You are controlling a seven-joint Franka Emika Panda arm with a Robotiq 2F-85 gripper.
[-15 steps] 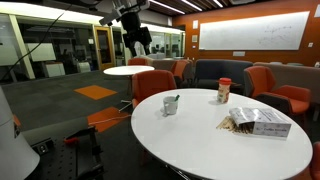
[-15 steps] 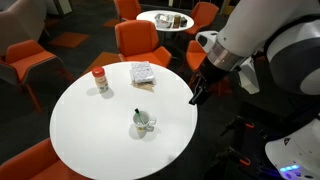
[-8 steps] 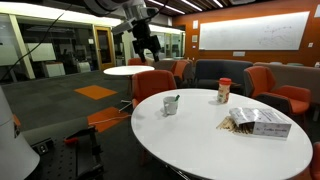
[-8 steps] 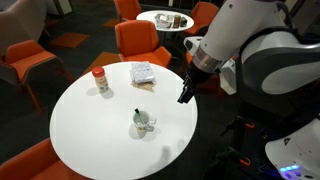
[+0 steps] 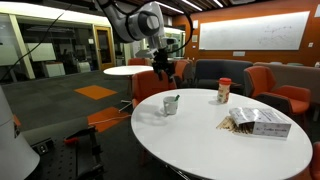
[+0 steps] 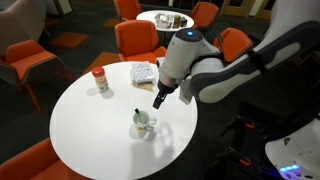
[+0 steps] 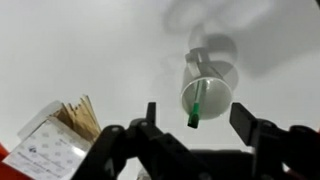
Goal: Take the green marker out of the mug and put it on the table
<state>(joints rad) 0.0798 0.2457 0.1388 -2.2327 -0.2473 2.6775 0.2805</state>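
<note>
The white mug (image 5: 171, 104) stands on the round white table (image 5: 200, 140), with the green marker (image 6: 139, 116) sticking up out of it. In the wrist view the mug (image 7: 212, 92) lies just ahead of my jaws and the green marker (image 7: 196, 108) leans over its rim toward me. My gripper (image 6: 157, 100) hangs above the table, a little up and beside the mug (image 6: 146, 124). It is open and empty (image 7: 197, 122). It also shows in an exterior view (image 5: 160, 67), above the mug.
A jar with a red lid (image 6: 100, 80) and a white box of sticks (image 6: 144, 73) stand on the table (image 6: 90, 120). The box also shows in the wrist view (image 7: 55, 140). Orange chairs (image 6: 140, 42) ring the table. A smaller white table (image 6: 166, 19) stands behind.
My arm has swung in over the table, from beyond its edge to a spot just above the mug. The jaws have begun to close. The mug and marker have not moved.
</note>
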